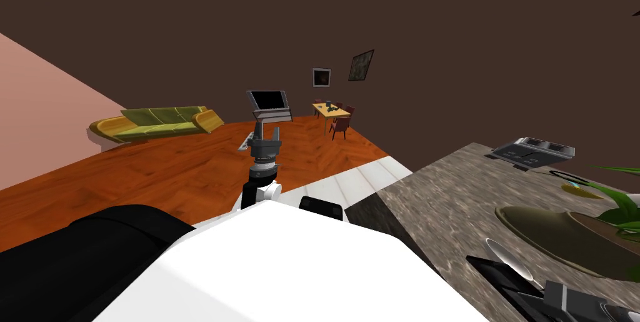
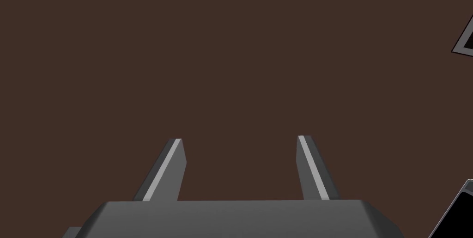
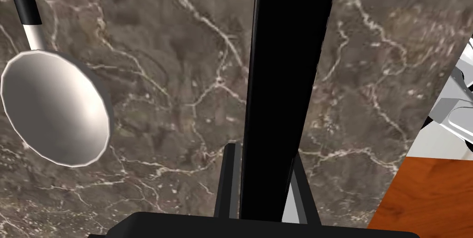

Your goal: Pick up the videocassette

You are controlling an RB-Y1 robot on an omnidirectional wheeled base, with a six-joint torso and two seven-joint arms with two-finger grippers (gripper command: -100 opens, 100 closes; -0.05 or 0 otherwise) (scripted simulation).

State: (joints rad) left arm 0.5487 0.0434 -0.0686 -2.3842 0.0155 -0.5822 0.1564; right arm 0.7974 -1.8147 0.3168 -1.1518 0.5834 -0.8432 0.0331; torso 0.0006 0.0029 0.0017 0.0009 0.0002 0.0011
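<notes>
So the grab looks like the done part, and the lift is what's left, as far as I can judge. In the right wrist view the right gripper [image 3: 264, 149] has its two fingers [image 3: 229, 180] clamped on the long sides of the videocassette [image 3: 288, 64]. It's a plain black slab running straight out from between them, with no gap on either side, so I'd call that a proper squeeze rather than a hover. The cassette is just beside the ladle [image 3: 55, 110], not touching it, and both are over the same dark marble counter [image 3: 175, 64]. What I can't tell is whether the cassette is resting on the stone next to the ladle or has come up off it, because nothing in that view shows daylight under it. My guess is that a straight pull up, away from the ladle, would finish the job, since the ladle bowl looks far enough off to stay put. The left gripper [image 2: 239, 139] is well apart from the ladle and aimed at a bare brown wall. Its fingers [image 2: 168, 170] are spread wide with nothing between them.
</notes>
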